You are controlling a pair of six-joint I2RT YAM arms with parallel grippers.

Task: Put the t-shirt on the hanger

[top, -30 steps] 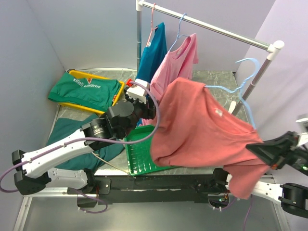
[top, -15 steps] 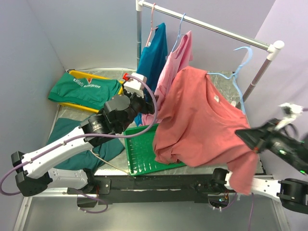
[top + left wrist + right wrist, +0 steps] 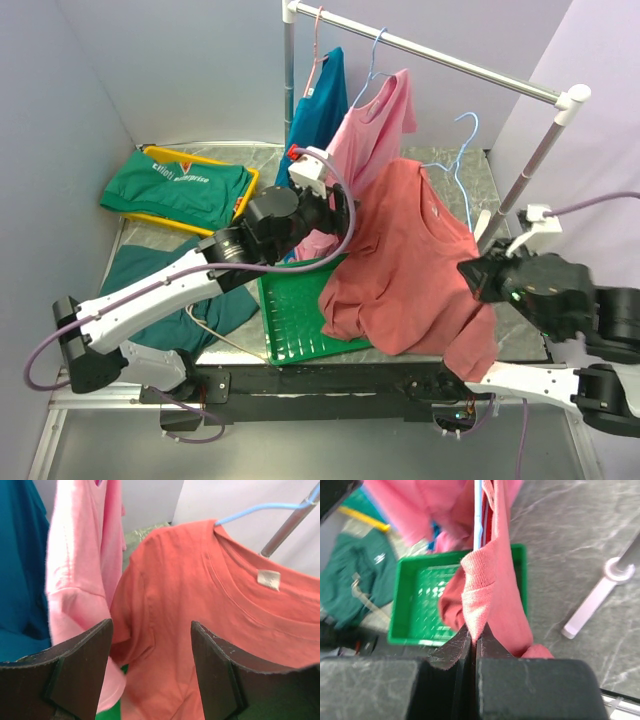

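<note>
Top external view: left pincer (image 3: 151, 626) stands with jaws apart and empty, facing the near shoulder of the salmon-red t-shirt (image 3: 415, 260). The shirt hangs in the air over the right half of the surface. The light blue hanger (image 3: 260, 508) pokes out of its collar. Further right, right pincer (image 3: 474, 636) is clamped on a fold of shirt; whether it also grips wire is unclear. Step in hand, likely: seating the shoulders. Next: left closes on the sleeve seam and draws it over the wire end.
</note>
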